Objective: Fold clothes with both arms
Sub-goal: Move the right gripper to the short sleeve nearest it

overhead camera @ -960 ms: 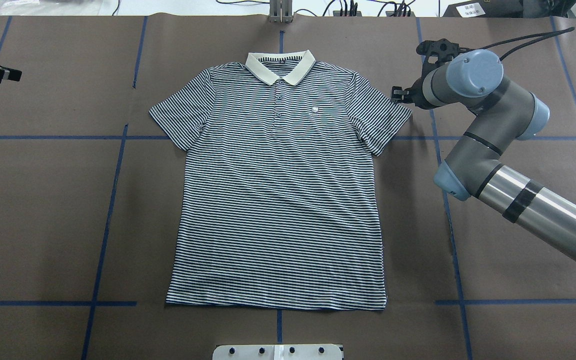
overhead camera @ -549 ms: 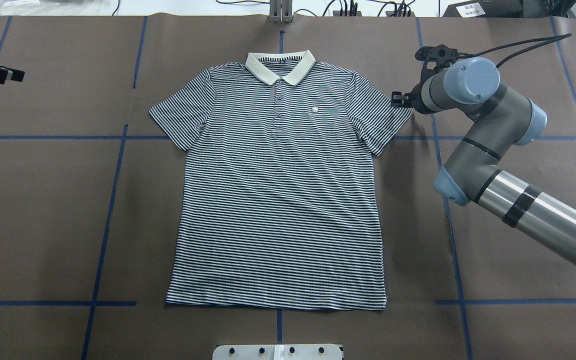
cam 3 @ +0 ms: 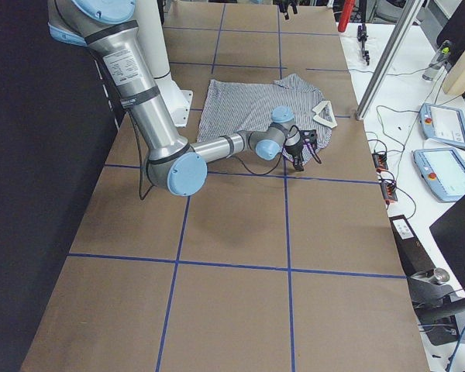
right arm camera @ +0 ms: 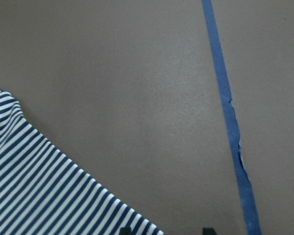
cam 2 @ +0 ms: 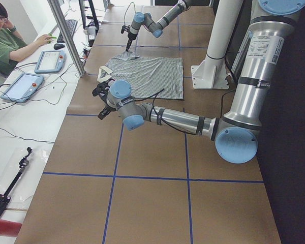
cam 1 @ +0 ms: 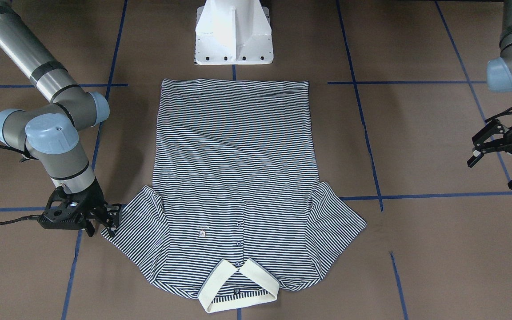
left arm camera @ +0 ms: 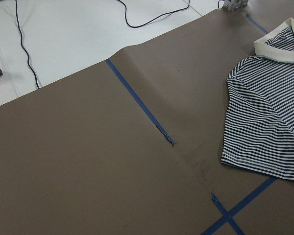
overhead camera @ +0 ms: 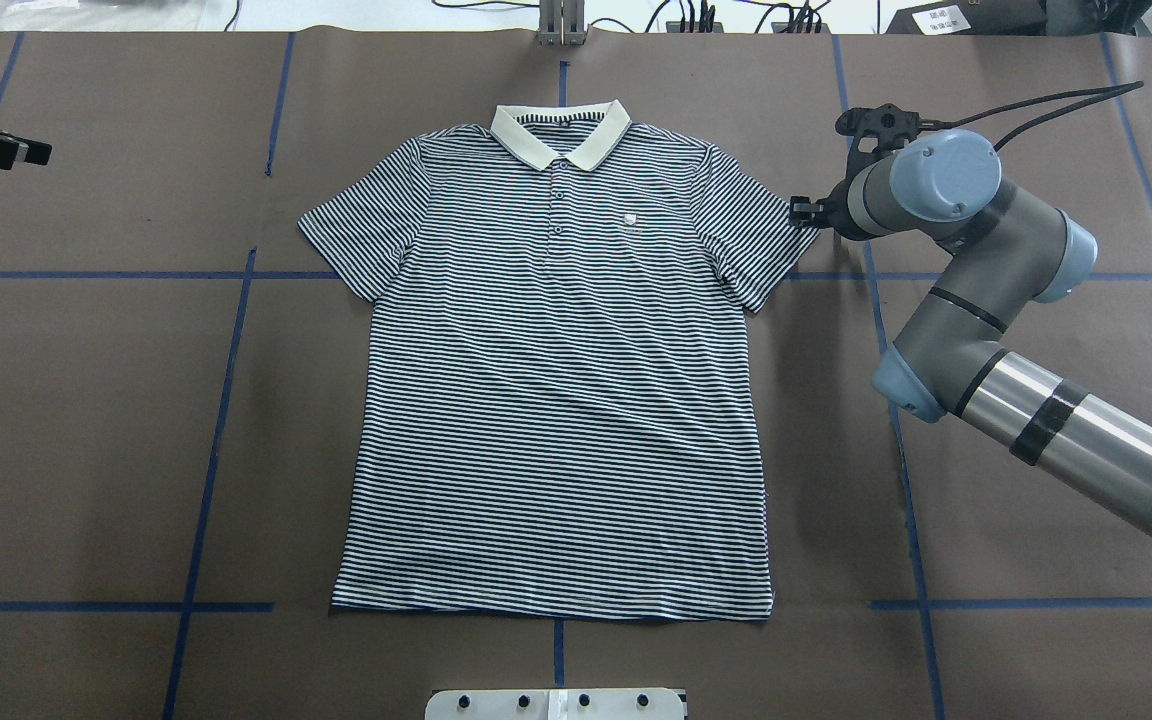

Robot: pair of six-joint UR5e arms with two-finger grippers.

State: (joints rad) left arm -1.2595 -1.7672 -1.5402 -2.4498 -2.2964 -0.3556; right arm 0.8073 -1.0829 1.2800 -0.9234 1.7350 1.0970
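Polo shirt [overhead camera: 556, 400] spread flat, buttons up, on the brown bench [overhead camera: 86, 400], which is marked with blue tape lines [overhead camera: 206, 470]. Its hem lies nearest the white pedestal base [cam 1: 234, 33]. Farther out, the right tool [cam 1: 113, 218] sits low at the outer edge of the sleeve on the robot's right, fingers apart; contact with the cloth cannot be told. The left tool [cam 1: 491, 174], fingers spread, hangs well apart from the other sleeve. The cream collar [overhead camera: 561, 135] lies farthest.
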